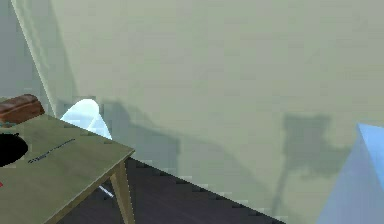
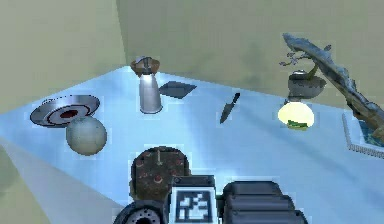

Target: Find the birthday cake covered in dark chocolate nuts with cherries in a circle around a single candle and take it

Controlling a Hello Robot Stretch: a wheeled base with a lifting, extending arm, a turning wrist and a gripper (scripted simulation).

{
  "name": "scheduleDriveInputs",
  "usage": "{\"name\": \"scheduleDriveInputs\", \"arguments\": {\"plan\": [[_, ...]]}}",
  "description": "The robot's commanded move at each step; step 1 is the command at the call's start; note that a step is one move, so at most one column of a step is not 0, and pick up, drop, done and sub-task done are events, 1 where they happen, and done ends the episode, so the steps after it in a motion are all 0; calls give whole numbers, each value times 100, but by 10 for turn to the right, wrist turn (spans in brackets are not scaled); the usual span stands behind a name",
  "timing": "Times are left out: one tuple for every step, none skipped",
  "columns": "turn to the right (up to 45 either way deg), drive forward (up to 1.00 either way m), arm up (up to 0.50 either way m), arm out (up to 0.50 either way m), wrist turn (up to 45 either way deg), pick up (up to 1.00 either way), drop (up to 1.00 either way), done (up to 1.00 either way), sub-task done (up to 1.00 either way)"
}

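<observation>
Dark round cake sits on the pale blue tabletop, bottom centre of the arm side view, slightly left of middle. The arm's end effector is at the bottom edge, right below the cake and beside the white marker square. Can't tell its grip state or whether it holds anything.

Up-left of the cake: grey ball, then grey dish with a red centre. Further up: metal jug, knife, glowing yellow dome, branch-like ornament at upper right.

Forward view: wooden tabletop lower left, beige wall behind.
</observation>
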Motion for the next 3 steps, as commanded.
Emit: {"name": "scheduleDriveInputs", "arguments": {"plan": [[0,0,0,4,0,0,0,0,0],[0,0,0,0,450,0,0,0,0],[0,0,0,0,450,0,0,0,0]]}}
